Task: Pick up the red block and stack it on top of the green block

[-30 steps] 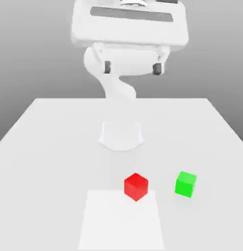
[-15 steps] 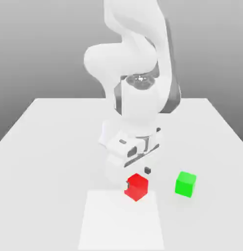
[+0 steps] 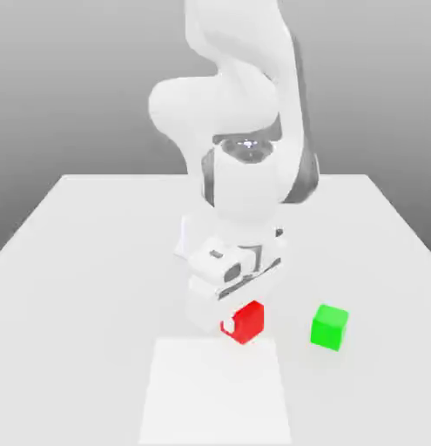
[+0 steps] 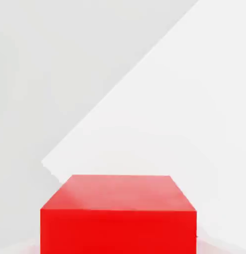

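Red block [image 3: 246, 320] clamped in the end effector [image 3: 240, 317], green block [image 3: 329, 327] near, apart

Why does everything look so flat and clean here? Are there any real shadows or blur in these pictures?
Exterior view: even, soft light, a grey backdrop fading from dark to pale, the small red cube and small green cube shaded only by face, with hardly any cast shadow on the white table. Hand view: the red cube is crisp-edged, no blur or glare.

Bright, even, soft lighting; faint shadows, no glare
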Robot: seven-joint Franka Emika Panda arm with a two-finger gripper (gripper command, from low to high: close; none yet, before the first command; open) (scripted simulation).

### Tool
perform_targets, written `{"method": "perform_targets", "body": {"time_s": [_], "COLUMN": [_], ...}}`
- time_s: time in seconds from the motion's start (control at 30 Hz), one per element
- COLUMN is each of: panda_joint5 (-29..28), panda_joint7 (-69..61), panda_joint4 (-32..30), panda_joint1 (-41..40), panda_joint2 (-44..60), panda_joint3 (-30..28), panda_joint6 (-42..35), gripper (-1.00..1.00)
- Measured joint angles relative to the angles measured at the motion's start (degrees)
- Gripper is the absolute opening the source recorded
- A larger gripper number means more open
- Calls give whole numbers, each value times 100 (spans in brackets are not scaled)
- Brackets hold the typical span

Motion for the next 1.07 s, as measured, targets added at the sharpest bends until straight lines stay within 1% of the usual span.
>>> {"method": "perform_targets", "body": {"time_s": [0.07, 0.13, 0.7, 0.8, 0.87, 0.93, 0.97, 1.07], "panda_joint5": [-34, 23, 868, 701, 435, 9, -215, -215], "panda_joint7": [137, 533, 4744, 5100, 5308, 5611, 5770, 5770], "panda_joint4": [-39, -13, 433, 470, 485, 501, 509, 509], "panda_joint1": [-27, 44, 865, 793, 706, 664, 683, 664], "panda_joint2": [-340, -471, -886, -450, -45, 381, 567, 567], "panda_joint3": [74, 227, 1924, 2071, 2104, 2036, 1958, 1958], "panda_joint6": [-300, -457, -1282, -885, -505, -112, 58, 58], "gripper": [-100, -100, -100, -100, -100, -100, 100, 100]}}
